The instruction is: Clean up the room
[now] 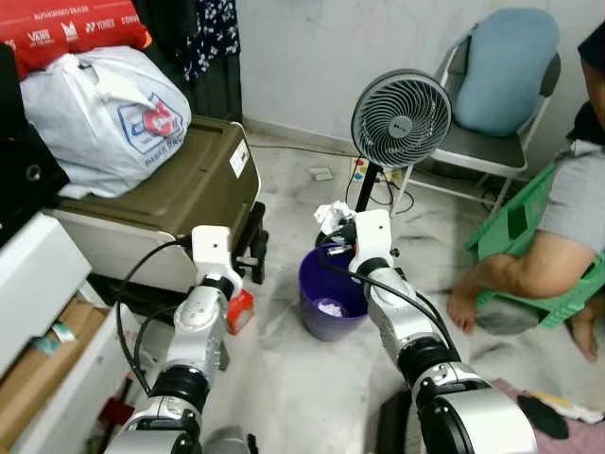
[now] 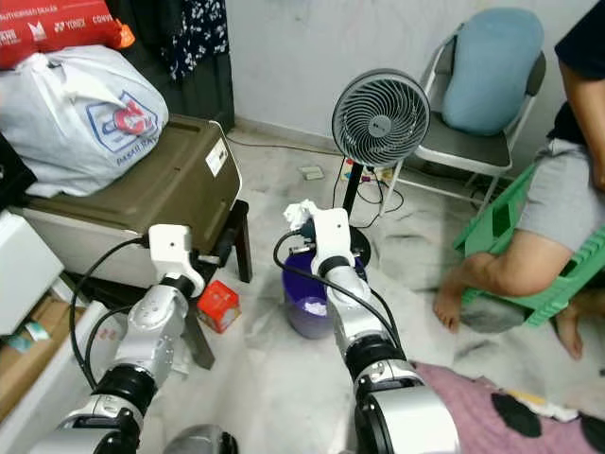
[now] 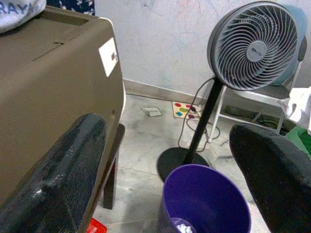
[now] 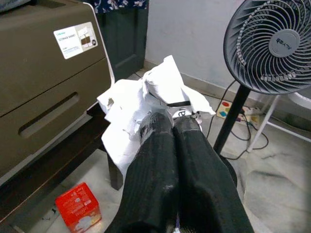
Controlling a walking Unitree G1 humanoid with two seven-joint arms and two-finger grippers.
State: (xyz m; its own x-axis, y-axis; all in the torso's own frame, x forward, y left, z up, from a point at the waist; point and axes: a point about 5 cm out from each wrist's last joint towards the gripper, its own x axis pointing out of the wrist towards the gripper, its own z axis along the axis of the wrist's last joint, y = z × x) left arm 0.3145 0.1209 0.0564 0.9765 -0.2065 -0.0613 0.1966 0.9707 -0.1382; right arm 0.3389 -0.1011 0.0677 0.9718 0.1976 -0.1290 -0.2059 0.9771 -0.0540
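Crumpled white paper [image 4: 146, 104] is sitting pinched between my right gripper [image 4: 170, 127] fingers, which are pressing tight together on it, and I am holding it just above the rim of the purple bin [image 1: 331, 305]. Taking that bin as my landmark: it is standing on the pale floor [image 1: 284, 378] between my two arms, with a bit of white scrap [image 1: 331, 308] already lying at its bottom. Directly behind the bin I am seeing the black round base and pole of the grey standing fan [image 1: 401, 118], with a power strip [image 3: 184, 109] on the floor further back near the wall. To the left of the bin a red carton [image 2: 217, 305] is lying on the floor, and beyond it the brown storage box [image 1: 180, 194] is carrying a white plastic bag [image 1: 99, 118]. My left gripper [image 3: 170, 160] is hovering left of the bin with its fingers spread wide and nothing between them. Well to the right of the bin a person's bare leg [image 1: 520, 270] is resting by a green stool [image 1: 544, 236], in front of a folding chair [image 1: 492, 104] with a blue cushion.
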